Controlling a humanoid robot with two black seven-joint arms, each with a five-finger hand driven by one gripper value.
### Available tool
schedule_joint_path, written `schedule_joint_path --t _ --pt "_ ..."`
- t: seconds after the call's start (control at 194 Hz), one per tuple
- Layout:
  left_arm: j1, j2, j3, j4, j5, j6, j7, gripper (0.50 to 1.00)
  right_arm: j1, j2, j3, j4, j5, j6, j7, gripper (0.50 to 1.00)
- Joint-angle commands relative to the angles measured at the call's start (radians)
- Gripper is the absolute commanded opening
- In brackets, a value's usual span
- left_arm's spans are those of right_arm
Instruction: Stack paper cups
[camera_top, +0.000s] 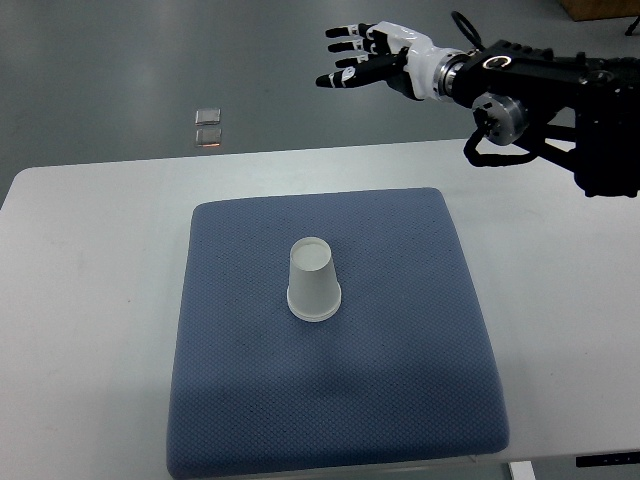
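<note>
A white paper cup (314, 279) stands upside down near the middle of the blue mat (400, 330). It may be more than one cup nested; I cannot tell. My right hand (352, 55) hangs in the air beyond the table's far edge, well above and to the right of the cup. Its fingers are spread and hold nothing. The black right arm (540, 90) comes in from the upper right. No left arm shows.
The blue mat lies on a white table (90, 300). Beyond the far edge, on the grey floor, sit two small square objects (208, 126).
</note>
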Motion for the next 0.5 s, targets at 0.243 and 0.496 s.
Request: schedule_joint_path --t 0.243,0.496 --pt "0.000 0.000 0.000 0.000 0.000 0.000 0.000 1.000 -0.372 -0.040 0.545 -0.029 0.107 0.001 0.053 0.893" --pt "0.000 0.000 0.000 -0.002 0.000 0.003 0.000 1.000 -0.515 0.074 0.718 -0.140 0.106 0.012 0.056 0.924"
